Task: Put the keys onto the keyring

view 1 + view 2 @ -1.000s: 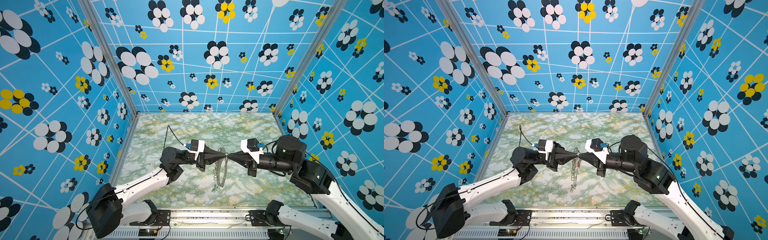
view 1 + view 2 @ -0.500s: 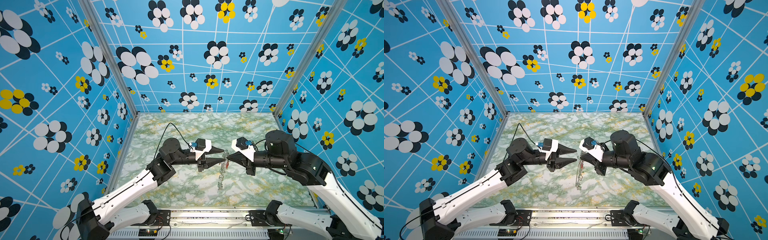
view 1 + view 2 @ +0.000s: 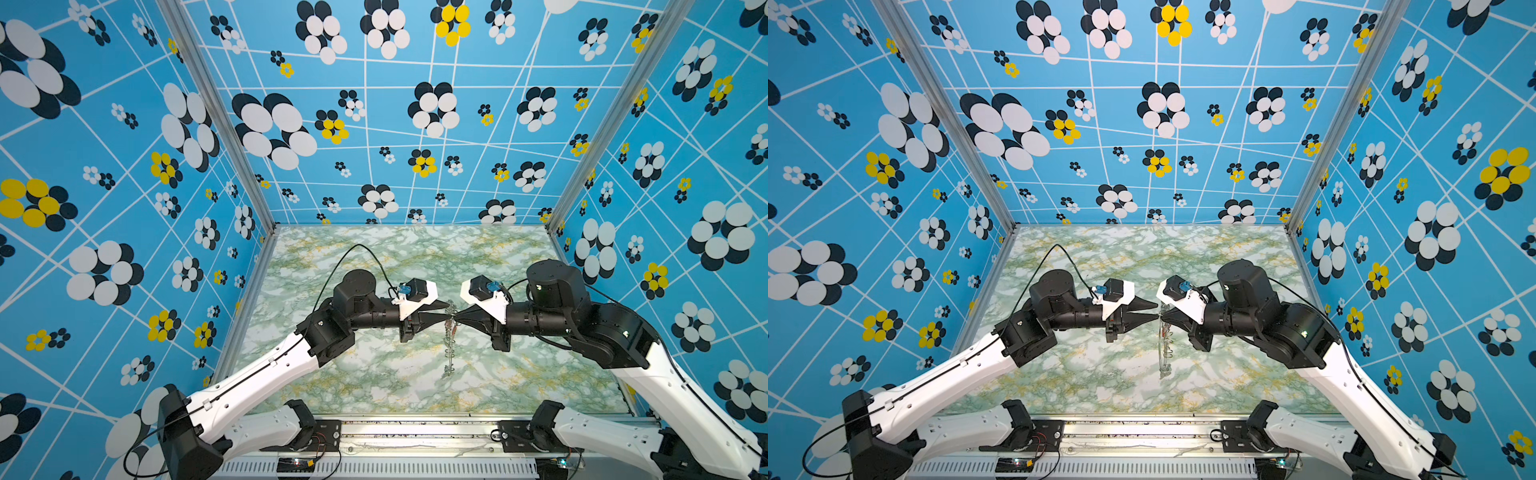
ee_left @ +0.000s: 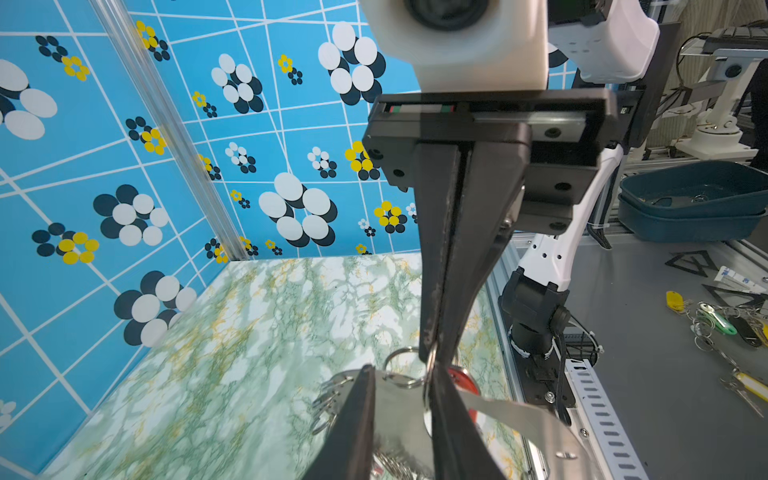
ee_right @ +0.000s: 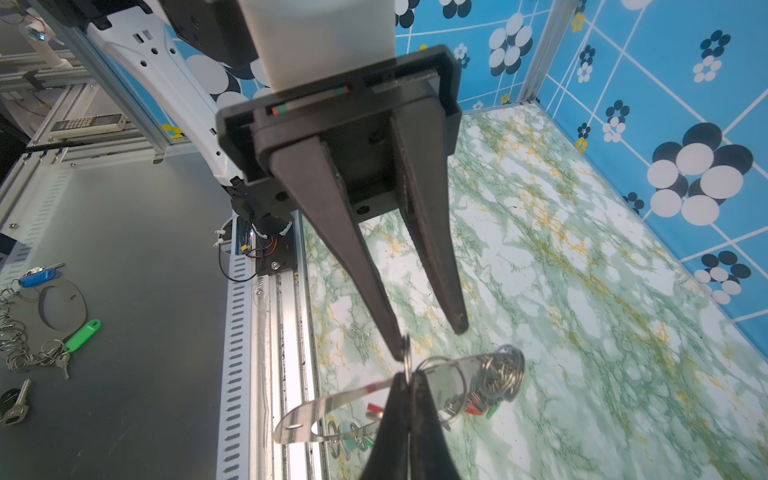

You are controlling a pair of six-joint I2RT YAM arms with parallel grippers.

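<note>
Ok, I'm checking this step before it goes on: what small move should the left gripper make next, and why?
Probably close the left gripper on the small ring. The right gripper pinches that ring, the keyring hangs from it, and it stands between the left's open fingers, against one.

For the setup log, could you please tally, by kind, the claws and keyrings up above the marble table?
claws: 2, the left claw and the right claw
keyring: 1
total: 3
</note>
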